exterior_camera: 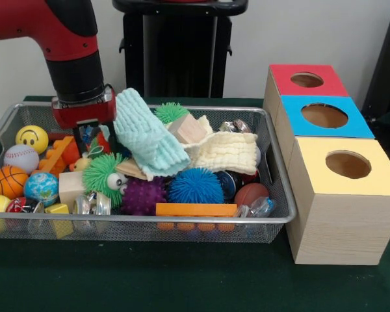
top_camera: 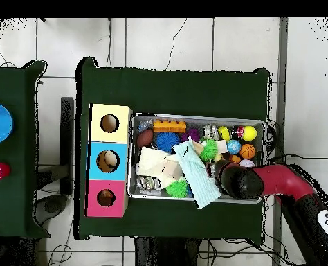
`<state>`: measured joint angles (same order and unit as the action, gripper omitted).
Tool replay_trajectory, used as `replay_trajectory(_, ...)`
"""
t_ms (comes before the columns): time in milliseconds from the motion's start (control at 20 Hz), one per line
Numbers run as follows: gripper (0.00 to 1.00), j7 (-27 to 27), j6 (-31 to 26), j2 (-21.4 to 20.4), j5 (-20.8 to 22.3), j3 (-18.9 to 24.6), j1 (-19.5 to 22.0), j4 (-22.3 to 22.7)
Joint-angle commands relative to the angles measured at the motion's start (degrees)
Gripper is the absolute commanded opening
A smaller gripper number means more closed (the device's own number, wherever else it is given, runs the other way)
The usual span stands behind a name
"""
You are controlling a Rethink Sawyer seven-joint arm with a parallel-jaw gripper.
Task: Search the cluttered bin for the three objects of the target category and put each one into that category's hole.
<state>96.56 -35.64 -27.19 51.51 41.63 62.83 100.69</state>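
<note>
The silver wire-mesh bin [exterior_camera: 182,221] lies across the table, full of toys; it also shows in the overhead view [top_camera: 198,117]. My gripper [exterior_camera: 91,138] reaches down into the bin's back left part, its red head just above the clutter; in the overhead view [top_camera: 230,178] the wrist covers it. A small pale yellow toy [exterior_camera: 82,164], likely the duck, lies just in front of the gripper. Something orange-red [exterior_camera: 103,140] sits right at the gripper; I cannot tell what it is. No striped toy shows clearly. The red-topped box's hole [exterior_camera: 307,80] [top_camera: 106,198] is empty.
Blue-topped [exterior_camera: 325,116] and yellow-topped [exterior_camera: 348,165] boxes stand beside the red one. A mint cloth [exterior_camera: 146,133] and cream cloth [exterior_camera: 224,153] drape over the clutter. A green googly-eyed spiky ball [exterior_camera: 104,174], blue [exterior_camera: 195,186] and purple [exterior_camera: 143,195] spiky balls and sports balls [exterior_camera: 8,182] fill the bin.
</note>
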Motion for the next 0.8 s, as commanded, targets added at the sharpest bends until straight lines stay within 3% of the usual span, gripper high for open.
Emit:
replay_trajectory(50,1.00,-16.6,1.2,1.0,4.2,2.8,-0.7,-6.3)
replay_trajectory(500,1.00,-14.7,-1.2,-5.0,2.2,2.9,-1.2,-4.1)
replay_trajectory(800,1.00,-15.1,1.7,-6.8,4.4,3.5,-1.6,-4.1)
